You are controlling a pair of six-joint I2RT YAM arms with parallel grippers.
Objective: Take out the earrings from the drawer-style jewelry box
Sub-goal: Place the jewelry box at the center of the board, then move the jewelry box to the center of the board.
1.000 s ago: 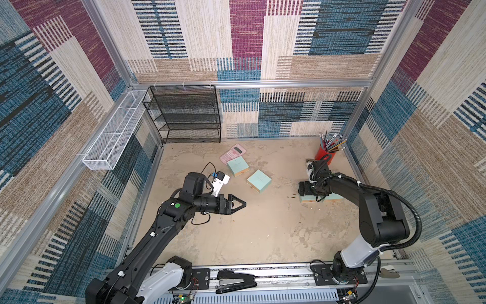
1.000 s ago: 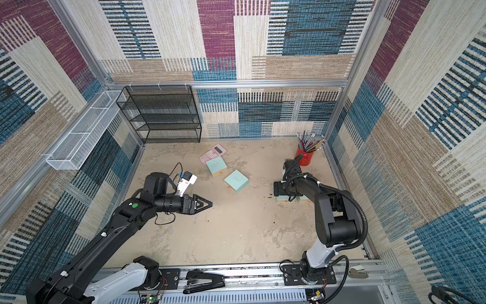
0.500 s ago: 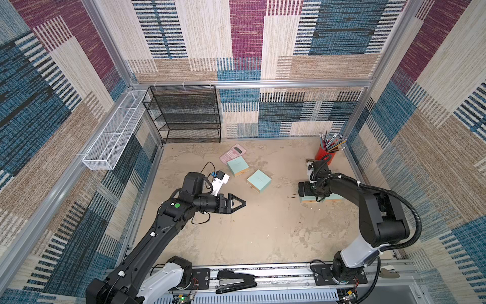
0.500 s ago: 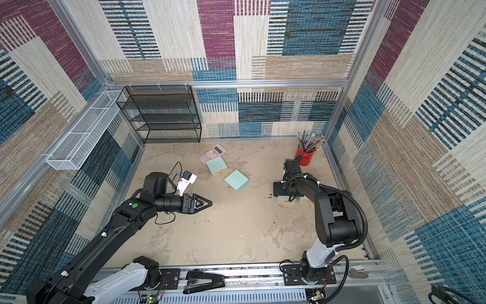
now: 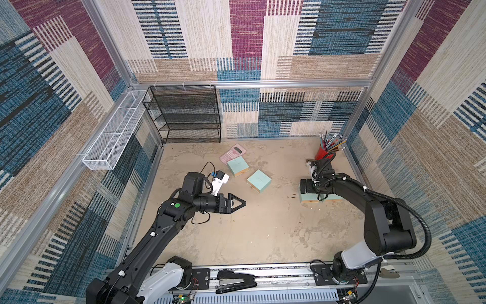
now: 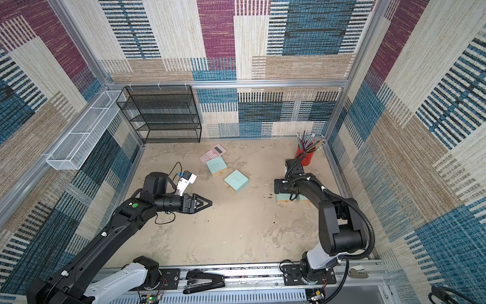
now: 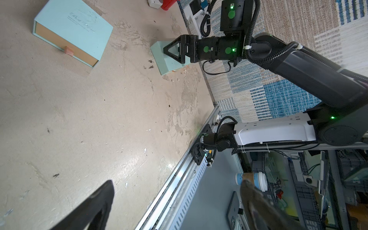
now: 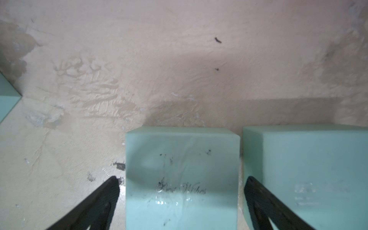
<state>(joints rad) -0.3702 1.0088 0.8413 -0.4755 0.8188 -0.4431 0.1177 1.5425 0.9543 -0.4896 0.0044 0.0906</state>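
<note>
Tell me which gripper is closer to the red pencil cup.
Right. The right gripper hovers over a mint-green box just in front of the red pencil cup; the left gripper is far off across the floor, beyond two other mint-green boxes.

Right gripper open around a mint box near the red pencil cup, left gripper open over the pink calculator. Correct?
No: the left gripper is open over bare floor, well short of the pink calculator, as a top view shows. The rest stands: right gripper open around a mint box near the red pencil cup.
</note>
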